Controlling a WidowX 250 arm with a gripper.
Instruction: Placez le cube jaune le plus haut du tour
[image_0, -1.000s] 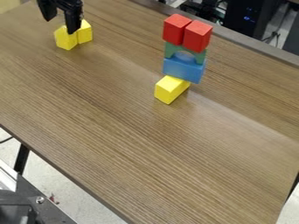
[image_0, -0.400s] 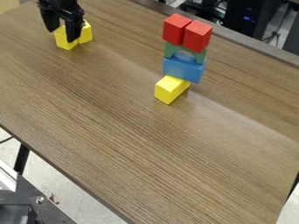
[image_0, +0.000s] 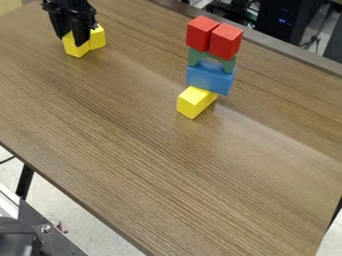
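Observation:
At the upper left the black gripper (image_0: 71, 39) hangs low over the front yellow cube (image_0: 77, 49), its two fingers at that cube's sides. A second yellow cube (image_0: 97, 38) stands close behind it on the right. Right of centre rises the tower: a yellow block (image_0: 196, 102) at the base, a blue block (image_0: 210, 79) over it, then a green arch (image_0: 228, 63). Two red cubes sit side by side on top, a left one (image_0: 202, 33) and a right one (image_0: 226, 41).
The brown wooden table (image_0: 147, 145) spans the view, with its rear edge beyond the tower. Black equipment (image_0: 280, 22) stands behind it at the upper right. A grey metal frame (image_0: 47, 235) is at the lower left.
The gripper first moved slightly down over the front yellow cube, and its fingers now stand nearer each other than before. Cubes and tower have kept their places.

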